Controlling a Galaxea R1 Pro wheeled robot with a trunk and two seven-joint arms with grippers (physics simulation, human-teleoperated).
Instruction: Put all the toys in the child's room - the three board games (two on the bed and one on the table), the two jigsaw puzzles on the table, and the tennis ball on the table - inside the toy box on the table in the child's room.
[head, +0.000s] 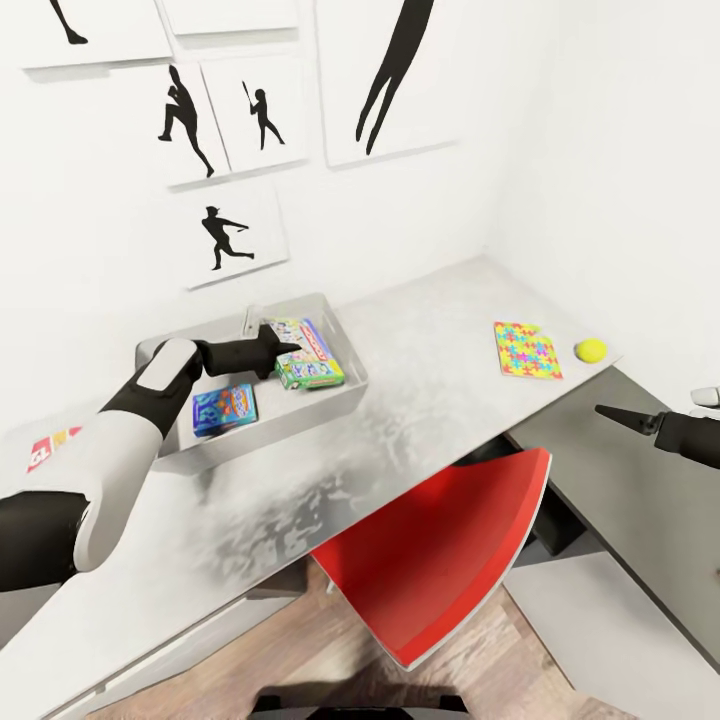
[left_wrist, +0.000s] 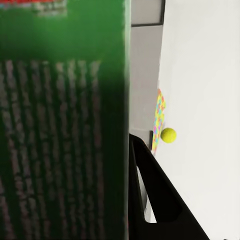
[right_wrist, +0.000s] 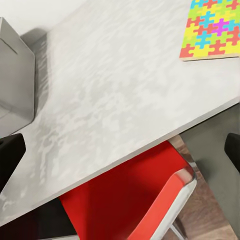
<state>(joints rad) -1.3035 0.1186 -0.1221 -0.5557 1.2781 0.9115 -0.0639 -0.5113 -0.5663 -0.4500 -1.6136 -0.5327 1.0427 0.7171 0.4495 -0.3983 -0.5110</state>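
The light grey toy box (head: 345, 345) stands on the marbled table (head: 440, 400). In it lie a small blue board game (head: 223, 409) and a longer pale one (head: 308, 335). My left gripper (head: 283, 353) reaches into the box, shut on the green-white board game (head: 312, 372), whose green face (left_wrist: 60, 125) looms beside one black finger (left_wrist: 155, 200). Farther right on the table lie a jigsaw puzzle (head: 527, 350) (right_wrist: 212, 27) and the tennis ball (head: 590, 350) (left_wrist: 168, 135). My right gripper (head: 628, 418) (right_wrist: 120, 150) hangs open over the table's front edge, holding nothing.
A red chair (head: 440, 555) (right_wrist: 145, 200) is tucked under the table's front edge. A lower dark grey cabinet (head: 610, 480) sits under my right arm. A small red and yellow flat item (head: 45, 448) peeks out by my left forearm. Walls close off the back and right.
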